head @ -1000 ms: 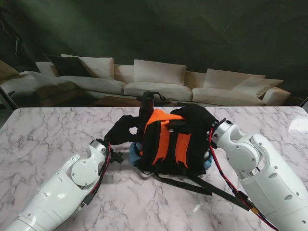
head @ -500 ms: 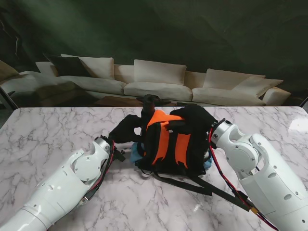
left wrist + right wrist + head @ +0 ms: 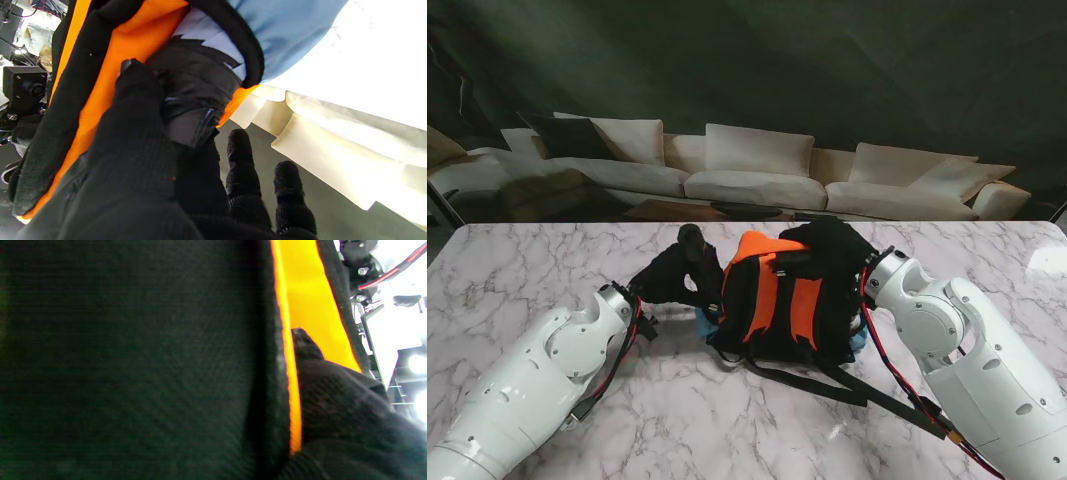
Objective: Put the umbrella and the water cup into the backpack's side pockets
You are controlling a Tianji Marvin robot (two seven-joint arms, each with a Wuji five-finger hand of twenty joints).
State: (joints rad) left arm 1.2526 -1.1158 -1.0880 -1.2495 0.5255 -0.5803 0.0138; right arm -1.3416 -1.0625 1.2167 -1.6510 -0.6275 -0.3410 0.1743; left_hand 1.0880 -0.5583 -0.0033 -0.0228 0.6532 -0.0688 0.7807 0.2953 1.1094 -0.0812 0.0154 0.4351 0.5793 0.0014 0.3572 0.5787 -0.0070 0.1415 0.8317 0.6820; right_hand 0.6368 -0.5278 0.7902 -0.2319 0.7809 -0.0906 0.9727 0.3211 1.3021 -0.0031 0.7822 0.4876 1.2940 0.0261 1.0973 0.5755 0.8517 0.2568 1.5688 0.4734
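- Left hand point(image 3: 670, 272), gloved black, grips the dark folded umbrella point(image 3: 196, 90), its end tucked in the pocket beside the fingers point(image 3: 243, 173).
- Backpack point(image 3: 777, 300) sits between both hands.
- Right hand point(image 3: 827, 245) presses the backpack's top; its grip can't be judged.

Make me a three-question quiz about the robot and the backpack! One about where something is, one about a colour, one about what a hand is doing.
1. Where is the backpack?
A. on the marble table
B. on the sofa
C. on the floor

2. What colour are its bright panels?
A. green
B. orange
C. pink

3. What is the left hand doing?
A. waving high
B. lying flat, far away
C. pressing the dark folded umbrella at the backpack's side

Answers: 1 A, it sits between both arms on the table. 2 B, orange shows in every view. 3 C, the left wrist view shows fingers against it.
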